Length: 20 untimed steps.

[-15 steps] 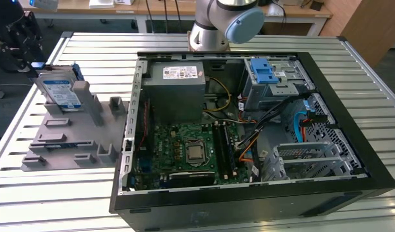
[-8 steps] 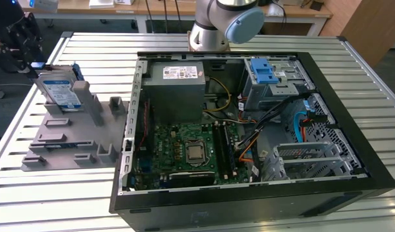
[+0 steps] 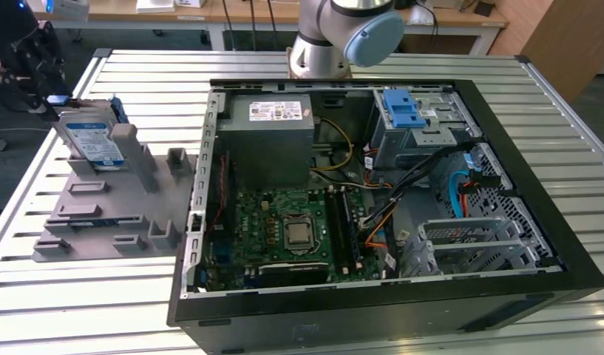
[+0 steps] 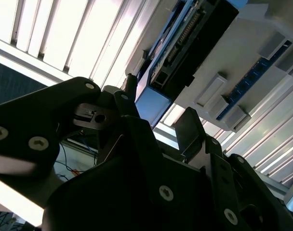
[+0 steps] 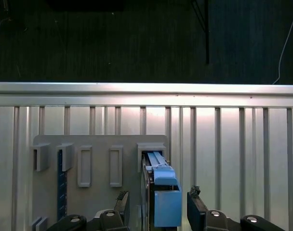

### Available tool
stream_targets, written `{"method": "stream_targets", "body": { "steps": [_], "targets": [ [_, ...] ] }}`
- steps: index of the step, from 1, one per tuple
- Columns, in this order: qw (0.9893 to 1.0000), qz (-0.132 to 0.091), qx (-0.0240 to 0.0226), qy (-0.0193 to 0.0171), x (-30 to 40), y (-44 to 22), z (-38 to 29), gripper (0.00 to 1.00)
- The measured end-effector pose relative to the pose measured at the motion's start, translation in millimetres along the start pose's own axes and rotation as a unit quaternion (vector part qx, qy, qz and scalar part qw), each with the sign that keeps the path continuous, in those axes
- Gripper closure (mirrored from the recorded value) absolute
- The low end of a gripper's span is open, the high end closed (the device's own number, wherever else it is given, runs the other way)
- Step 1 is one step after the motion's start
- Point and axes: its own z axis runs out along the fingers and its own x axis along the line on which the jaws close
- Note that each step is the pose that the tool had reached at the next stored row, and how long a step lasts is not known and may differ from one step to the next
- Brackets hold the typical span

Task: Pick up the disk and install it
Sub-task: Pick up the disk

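Note:
The disk (image 3: 92, 140) stands on edge in a slot of the grey holder plate (image 3: 114, 214) at the exterior view's left, its white-and-blue label facing the exterior camera. In the first wrist view its blue side rail (image 5: 162, 192) points toward the camera. My gripper (image 5: 158, 197) is open and straddles the disk's end, one black finger (image 5: 122, 199) on each side with a gap to the disk. In the second wrist view the disk's connector edge (image 4: 194, 43) lies just beyond the gripper (image 4: 161, 108).
The open computer case (image 3: 538, 222) lies on the slatted metal table (image 3: 75, 296), with a grey power supply box (image 3: 272, 140), a motherboard (image 3: 282, 229) and a drive bay carrying a bright blue clip (image 3: 405, 111). The holder plate has several other upright tabs (image 5: 84, 166).

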Motion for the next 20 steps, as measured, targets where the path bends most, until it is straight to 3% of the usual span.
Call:
{"method": "stream_targets", "body": {
  "steps": [20],
  "targets": [
    [0.9999,-0.011,0.0002,0.0002,0.3,1.5,8.7,0.41]
  ]
}}
